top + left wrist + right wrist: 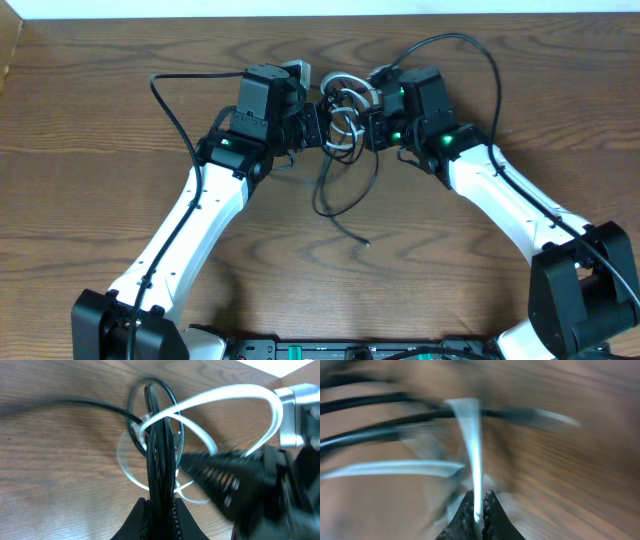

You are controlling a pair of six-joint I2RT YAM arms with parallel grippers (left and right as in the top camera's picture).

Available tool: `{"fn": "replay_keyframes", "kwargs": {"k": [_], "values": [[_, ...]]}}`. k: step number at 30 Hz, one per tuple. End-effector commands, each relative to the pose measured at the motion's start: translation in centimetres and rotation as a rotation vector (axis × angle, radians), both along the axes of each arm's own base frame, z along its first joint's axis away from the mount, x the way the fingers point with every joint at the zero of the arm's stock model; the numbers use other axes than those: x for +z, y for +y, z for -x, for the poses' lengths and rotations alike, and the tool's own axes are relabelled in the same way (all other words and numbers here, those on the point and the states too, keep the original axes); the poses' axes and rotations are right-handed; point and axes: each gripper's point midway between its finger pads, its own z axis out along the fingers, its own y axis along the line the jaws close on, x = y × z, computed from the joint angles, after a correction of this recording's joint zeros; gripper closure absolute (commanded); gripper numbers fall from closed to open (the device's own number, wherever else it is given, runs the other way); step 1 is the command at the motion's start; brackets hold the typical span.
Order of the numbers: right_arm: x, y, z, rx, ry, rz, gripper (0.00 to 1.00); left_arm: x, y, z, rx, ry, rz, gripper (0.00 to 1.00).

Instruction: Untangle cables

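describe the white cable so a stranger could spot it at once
On the wooden table, look toward the far edge where the left end effector and right end effector nearly meet. Between them is a small coil, the white cable. It is the only pale strand; the black cables tangled with it are dark.

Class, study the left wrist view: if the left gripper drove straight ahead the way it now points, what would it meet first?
Beyond the black cables it grips, the left gripper would probably first meet the white cable, whose loops cross just ahead of it. Depth is hard to judge.
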Motion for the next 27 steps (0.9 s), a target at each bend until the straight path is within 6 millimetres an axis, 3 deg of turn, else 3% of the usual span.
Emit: {"fn": "replay_keyframes", "kwargs": {"k": [1,9,13,19,25,27], "values": [[0.8,-7.3,-3.1,-0.388,-0.048,0.118,0.99,-0.2,0.9,-0.4,0.053,0.004,-0.027,0.93],[-2.7,-16.4,-1.7,-0.574,0.12,0.267,0.99,0.8,2.8,-1.1,0.103,-0.025,-0.025,0.93],[-5.3,-21.3,-0.2,-0.656,0.26,0.293,0.99,4.1,4.7,-1.3,0.134,-0.12,-0.009,0.92],[-6.9,-24.5,0.9,-0.656,0.371,0.222,0.99,8.6,8.9,-1.5,0.232,-0.241,0.018,0.93],[-7.5,-25.9,2.1,-0.646,0.425,0.219,0.99,10.8,11.5,-1.1,0.294,-0.296,0.024,0.92],[-7.6,-25.1,2.3,-0.603,0.437,0.196,0.99,11.1,11.9,-1.0,0.305,-0.304,0.025,0.92]]}}
